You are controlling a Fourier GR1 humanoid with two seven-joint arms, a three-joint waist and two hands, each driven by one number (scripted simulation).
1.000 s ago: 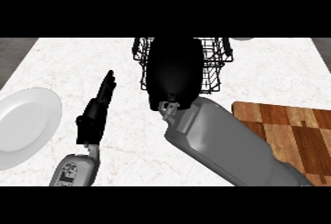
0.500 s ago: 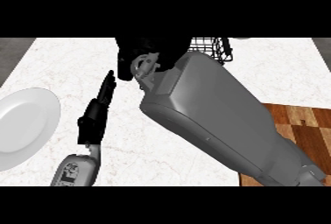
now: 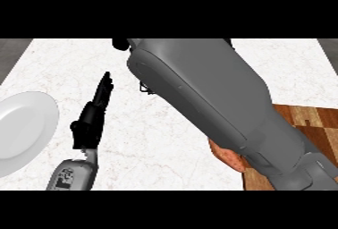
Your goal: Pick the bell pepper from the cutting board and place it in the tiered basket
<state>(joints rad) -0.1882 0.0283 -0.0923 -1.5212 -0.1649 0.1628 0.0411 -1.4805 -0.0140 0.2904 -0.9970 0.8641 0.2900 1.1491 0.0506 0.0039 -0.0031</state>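
Observation:
My right forearm [image 3: 218, 103] rises across the middle of the view and fills most of it. Only a black tip of my right hand [image 3: 120, 43] shows at the top edge; what it holds, if anything, is hidden. A few black wires of the tiered basket [image 3: 145, 88] peek out at the forearm's left side. A reddish-orange rounded thing [image 3: 225, 157], perhaps a sweet potato, shows under the forearm at the left edge of the wooden cutting board [image 3: 315, 121]. My left hand [image 3: 91, 117] rests open on the counter at the left, fingers pointing away.
A white plate [image 3: 20, 129] lies at the left edge of the white marble counter [image 3: 152, 147], just left of my left hand. The counter's grey edges show at the top corners.
My right arm has lifted further up and towards the view, so the forearm now hides nearly all of the basket and the hand. The left hand has not moved.

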